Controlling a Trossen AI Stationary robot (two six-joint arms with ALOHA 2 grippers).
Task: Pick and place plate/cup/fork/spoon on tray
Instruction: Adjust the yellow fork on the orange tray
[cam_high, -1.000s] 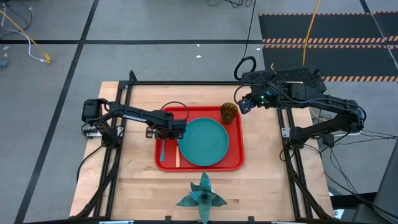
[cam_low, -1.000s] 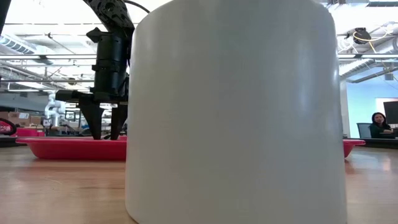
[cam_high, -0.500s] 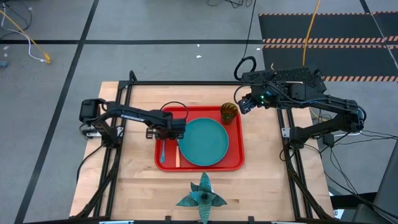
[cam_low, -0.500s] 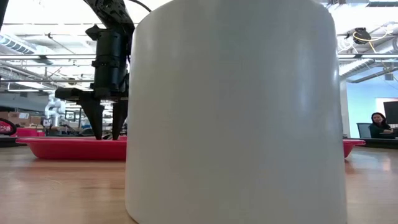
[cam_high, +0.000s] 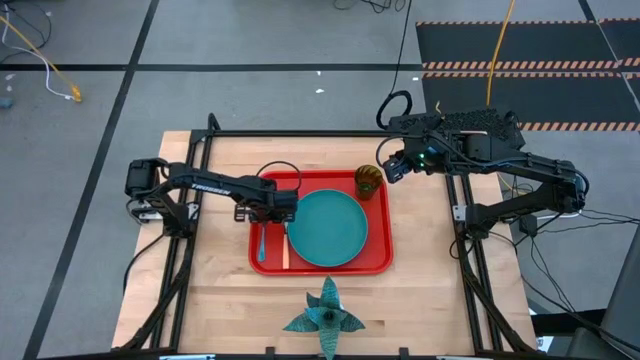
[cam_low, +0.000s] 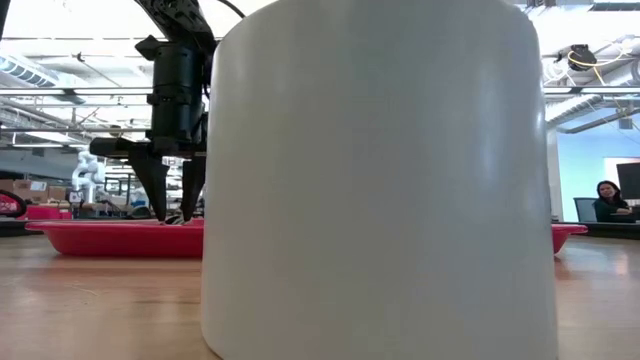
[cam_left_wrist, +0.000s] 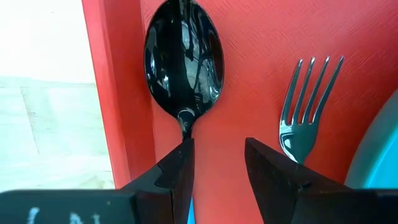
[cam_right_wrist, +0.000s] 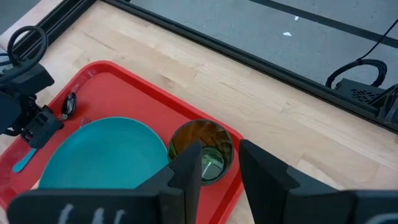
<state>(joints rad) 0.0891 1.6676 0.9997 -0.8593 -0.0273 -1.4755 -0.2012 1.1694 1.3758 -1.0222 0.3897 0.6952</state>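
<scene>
The red tray (cam_high: 375, 262) holds the teal plate (cam_high: 327, 227), the cup (cam_high: 368, 182) upright in its far right corner, and the blue-handled spoon (cam_high: 261, 243) and orange-handled fork (cam_high: 285, 250) side by side along its left part. My left gripper (cam_left_wrist: 217, 155) is open just above the tray, with one finger on each side of the spoon's handle, behind the dark bowl (cam_left_wrist: 183, 59). The fork's tines (cam_left_wrist: 308, 93) lie beside it. My right gripper (cam_right_wrist: 217, 168) is open and empty, hovering to the right of and above the cup (cam_right_wrist: 202, 152).
A teal spiky star-shaped object (cam_high: 324, 316) lies at the table's near edge. In the low view a large white cylinder (cam_low: 380, 180) hides most of the table. Black frame rails (cam_high: 300, 133) run around the table. A person (cam_low: 607, 198) sits far off in the room.
My left gripper has risen a little over the tray's left part and stays open. The spoon and fork lie still on the tray.
</scene>
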